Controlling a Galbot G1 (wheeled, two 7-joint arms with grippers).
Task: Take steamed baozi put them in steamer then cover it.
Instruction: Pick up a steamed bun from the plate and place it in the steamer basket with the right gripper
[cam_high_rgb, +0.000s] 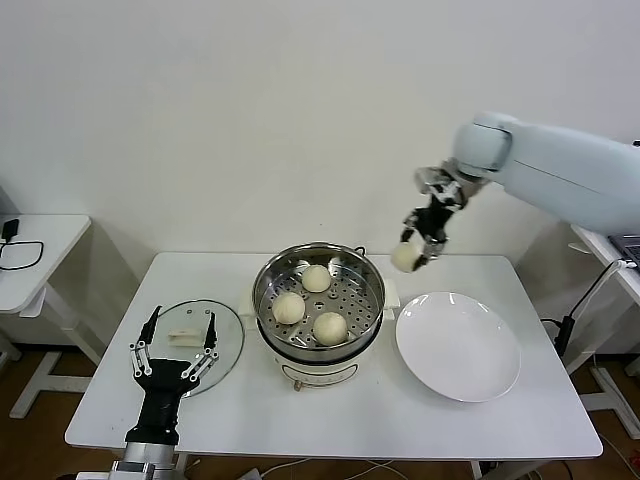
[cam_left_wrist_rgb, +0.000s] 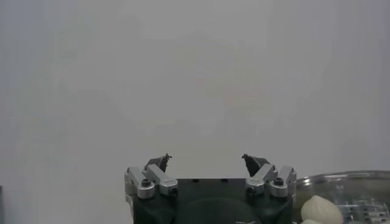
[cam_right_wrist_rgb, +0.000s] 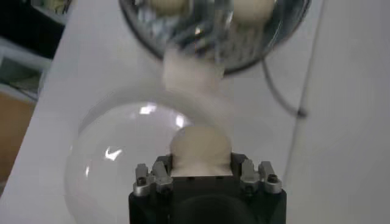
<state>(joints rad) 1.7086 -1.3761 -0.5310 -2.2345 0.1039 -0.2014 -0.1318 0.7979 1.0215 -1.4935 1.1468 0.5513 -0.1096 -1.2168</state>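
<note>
Fourth steamed baozi (cam_high_rgb: 405, 257) held in my right gripper (cam_high_rgb: 418, 251), in the air above the table's (cam_high_rgb: 500, 420) far side, between the steamer (cam_high_rgb: 318, 302) and the white plate (cam_high_rgb: 458, 346) and higher than both. My fingers were closed on the bun's sides; in the right wrist view the bun (cam_right_wrist_rgb: 200, 150) sat snug between the jaws, with the plate (cam_right_wrist_rgb: 116, 164) below it and the steamer (cam_right_wrist_rgb: 213, 30) beyond. Three other buns lay on the perforated tray: one toward the far wall (cam_high_rgb: 316, 278), one on the side of my left arm (cam_high_rgb: 289, 307), one toward the near rim (cam_high_rgb: 330, 327). The open space on the tray lay toward the plate side. The cover (cam_high_rgb: 195, 340) rested flat on the table beside the steamer, on my left, handle up. My left gripper (cam_high_rgb: 172, 352) hovered over the cover's near edge with fingers spread and nothing in them.

Hazards, as I judged them: the bun was soft, so a hard squeeze could dent it, and a loose one could drop it onto the table short of the pot. Too low a path could knock it against the steel rim. Releasing over an occupied spot would stack it on another bun, and the cover would then sit crooked.
</note>
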